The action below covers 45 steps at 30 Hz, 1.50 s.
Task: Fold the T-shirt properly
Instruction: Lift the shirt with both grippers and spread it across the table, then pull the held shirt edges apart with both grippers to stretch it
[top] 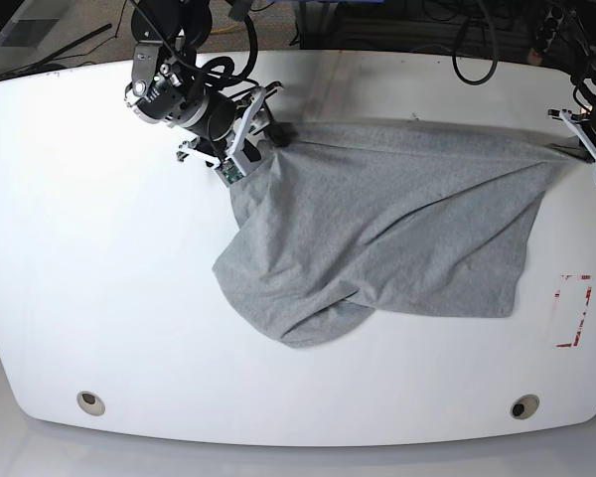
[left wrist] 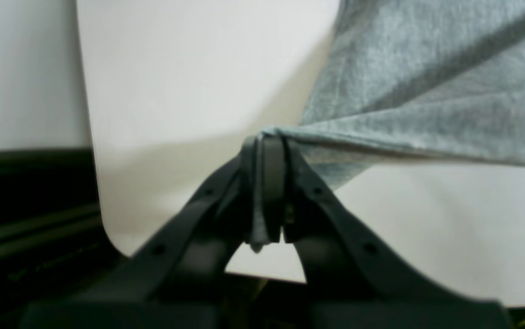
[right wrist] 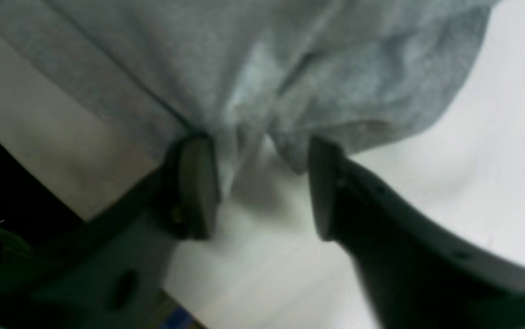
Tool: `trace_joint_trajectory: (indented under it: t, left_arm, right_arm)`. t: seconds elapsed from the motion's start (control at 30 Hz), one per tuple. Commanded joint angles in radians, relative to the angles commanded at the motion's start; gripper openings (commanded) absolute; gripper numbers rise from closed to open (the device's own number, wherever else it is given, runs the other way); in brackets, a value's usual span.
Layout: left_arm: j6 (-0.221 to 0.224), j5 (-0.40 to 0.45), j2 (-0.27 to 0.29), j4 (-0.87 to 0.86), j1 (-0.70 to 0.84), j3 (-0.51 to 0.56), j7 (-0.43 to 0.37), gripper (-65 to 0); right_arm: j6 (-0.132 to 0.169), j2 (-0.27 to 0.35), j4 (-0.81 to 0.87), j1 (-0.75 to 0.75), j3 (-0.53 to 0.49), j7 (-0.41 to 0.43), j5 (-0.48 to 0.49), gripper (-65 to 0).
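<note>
Black fingers of the left gripper (left wrist: 267,183) fill the front of the left wrist view, pressed tight together on a thin edge of the soft heather-grey cotton T-shirt (left wrist: 427,91). From that pinch the cloth runs up and to the right, pulled into long folds above the smooth white table (left wrist: 175,91).

Seen from the right wrist, the right gripper (right wrist: 262,187) has its two dark fingers spread apart. Bunched grey cloth hangs between and just above the tips, and no squeeze on it shows.

From the base view, the shirt (top: 397,229) lies spread across the middle of the table (top: 79,278). One corner reaches the left gripper (top: 594,149) at the far right edge. Another corner sits by the right gripper (top: 246,139) at the upper left. A small red mark (top: 573,310) is on the table near the right edge.
</note>
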Motion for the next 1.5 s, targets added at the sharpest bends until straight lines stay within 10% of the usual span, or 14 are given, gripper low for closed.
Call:
trace_joint_trajectory:
  t: [0.23, 0.83, 1.5]
  left_arm:
    - [0.0, 0.0, -0.002, -0.074, -0.002, 0.021, -0.114, -65.0]
    - [0.0, -0.002, -0.041, -0.106, -0.002, 0.069, -0.133, -65.0]
    - [0.006, -0.002, -0.037, -0.107, -0.002, 0.069, -0.133, -65.0]
  right_arm:
    - [0.0, 0.006, -0.091, 0.014, 0.302, 0.0, 0.35, -20.6]
    - [0.0, 0.063, -0.485, 0.224, 0.249, 0.005, 0.307, -21.2]
    - [-0.002, 0.032, -0.45, 0.221, 0.141, 0.02, 0.201, -65.0]
